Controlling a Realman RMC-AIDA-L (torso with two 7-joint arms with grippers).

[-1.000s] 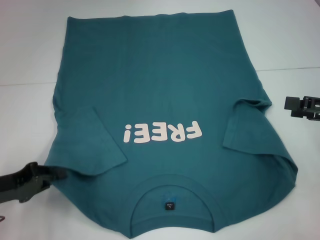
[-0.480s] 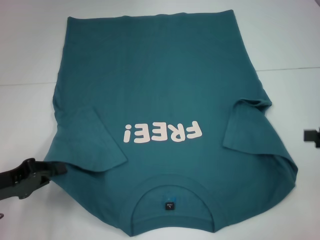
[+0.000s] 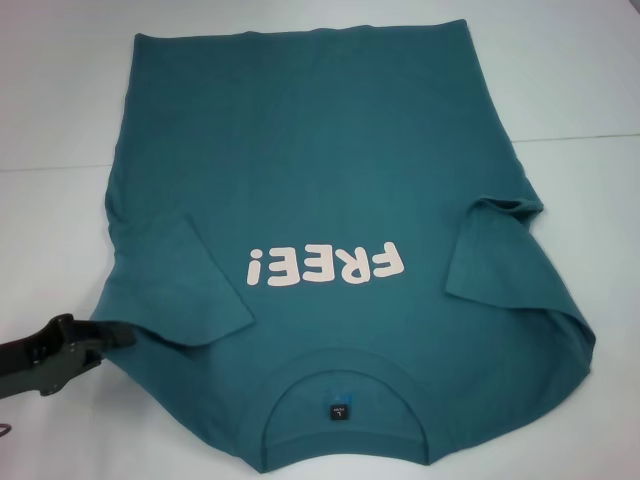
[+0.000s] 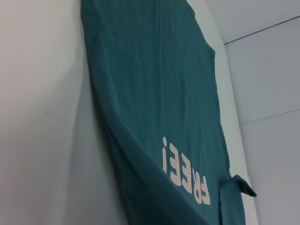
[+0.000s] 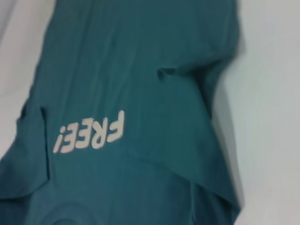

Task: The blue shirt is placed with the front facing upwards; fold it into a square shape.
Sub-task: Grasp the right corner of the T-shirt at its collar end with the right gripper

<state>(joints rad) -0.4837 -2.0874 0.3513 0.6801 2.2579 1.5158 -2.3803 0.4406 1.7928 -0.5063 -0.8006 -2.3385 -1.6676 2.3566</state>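
Observation:
The blue shirt [image 3: 330,170] lies flat on the white table, front up, its collar [image 3: 345,372] nearest me and the pink "FREE!" print [image 3: 325,266] on the chest. Both sleeves are folded inward: the left sleeve [image 3: 185,290] and the right sleeve [image 3: 495,260] rest on the body. My left gripper [image 3: 112,336] sits low at the shirt's left edge, beside the folded left sleeve, its tip touching the cloth. The left wrist view looks along the shirt [image 4: 154,93] and the right wrist view looks down on the shirt [image 5: 140,70]. My right gripper is out of view.
The white table [image 3: 50,100] spreads around the shirt on the left, right and far sides. A thin seam line [image 3: 590,137] crosses the table at the right. The shirt's hem [image 3: 300,33] reaches near the far edge of the head view.
The right gripper, seen at the right edge a second ago, has left the head view. The left gripper has stayed nearly in place at the shirt's left edge.

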